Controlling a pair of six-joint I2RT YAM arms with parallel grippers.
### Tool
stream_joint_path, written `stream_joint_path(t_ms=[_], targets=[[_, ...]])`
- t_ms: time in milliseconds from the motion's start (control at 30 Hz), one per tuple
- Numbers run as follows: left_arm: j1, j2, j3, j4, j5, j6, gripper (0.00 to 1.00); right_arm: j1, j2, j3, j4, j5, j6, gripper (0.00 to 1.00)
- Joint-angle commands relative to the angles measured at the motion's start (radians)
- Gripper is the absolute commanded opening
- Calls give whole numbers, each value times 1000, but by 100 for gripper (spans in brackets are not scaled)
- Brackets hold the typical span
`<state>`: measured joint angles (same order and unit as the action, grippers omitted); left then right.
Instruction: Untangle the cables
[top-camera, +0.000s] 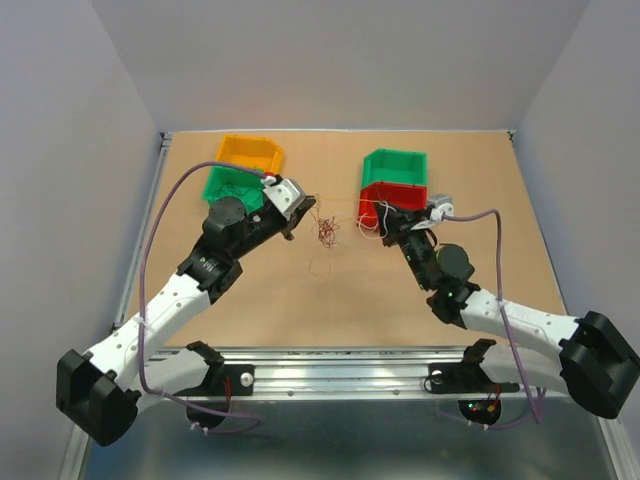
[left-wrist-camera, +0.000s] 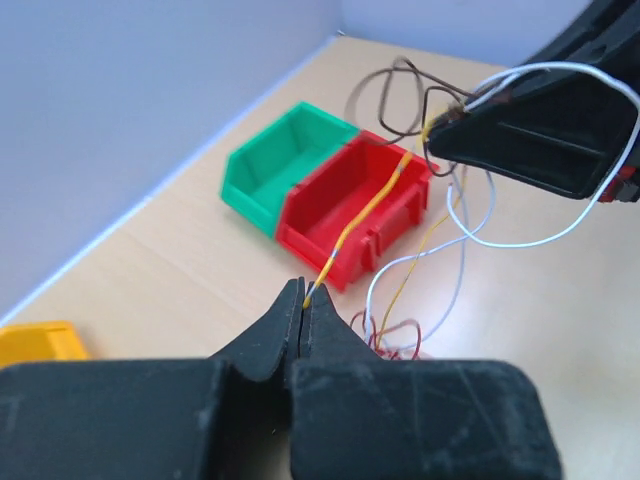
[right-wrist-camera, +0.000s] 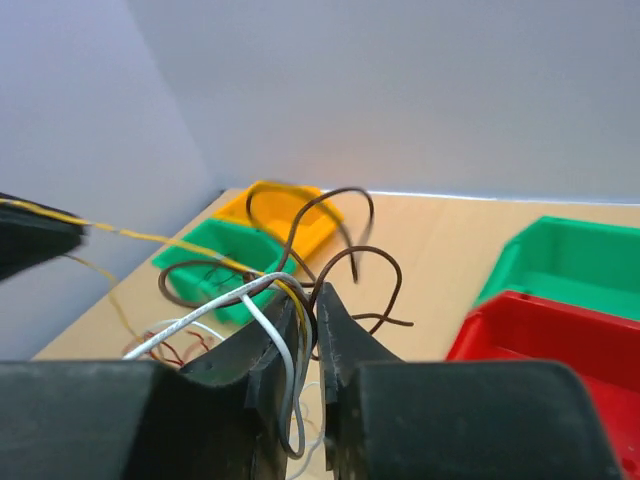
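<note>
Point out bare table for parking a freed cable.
Free: the table between the two arms, near side of the cables; also right of the red bin. Crowded: between left pincer and right pincer, wires strung across.

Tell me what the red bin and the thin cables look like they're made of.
Red bin: looks like moulded hard plastic, semi-gloss, with uniform colour and thin ribbed walls. Cables: probably metal wire in coloured plastic insulation, smooth and slightly shiny, since they hold springy loops. The core itself isn't visible.
</note>
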<state>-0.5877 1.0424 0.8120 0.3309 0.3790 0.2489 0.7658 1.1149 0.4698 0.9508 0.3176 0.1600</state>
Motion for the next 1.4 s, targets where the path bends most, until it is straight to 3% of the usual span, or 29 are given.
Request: stream_joint_path(t_ms=[0,33,67,233,300,500,633,733,767,800,933,1000,1100,1367], targets=[[0,-82,27,-36,-190,18,0,0,-49,-39,-10,302,-48,17],[0,-100,36,-41,-228,18,0,0,-65,-46,-24,328,-51,22],[0,-107,39,-43,-303,30,0,1,-78,-48,-33,378,-51,39],[2,-175,61,-39,-532,84,0,0,-162,-77,-86,553,-47,58],[0,-218,73,-46,-610,108,0,1,-232,-103,-104,633,-54,72],[0,-321,142,-92,-744,177,0,0,-391,-140,-184,840,-53,81],[0,-354,190,-113,-841,227,0,0,-527,-184,-207,844,-57,84],[2,-380,223,-206,-700,227,0,-2,-610,-189,-304,610,-57,84],[2,-377,255,-286,-564,214,0,0,-618,-181,-358,445,-53,85],[2,-375,256,-317,-493,202,0,0,-616,-166,-359,443,-53,86],[2,-296,349,-386,-298,173,0,1,-503,-105,-392,-59,-91,88],[0,-225,439,-418,-284,168,0,0,-370,-53,-379,-299,-147,93],[-1,-164,563,-446,-246,165,0,0,-169,12,-289,-536,-204,99],[0,33,855,-526,-129,76,0,6,322,252,60,-865,-87,99]])
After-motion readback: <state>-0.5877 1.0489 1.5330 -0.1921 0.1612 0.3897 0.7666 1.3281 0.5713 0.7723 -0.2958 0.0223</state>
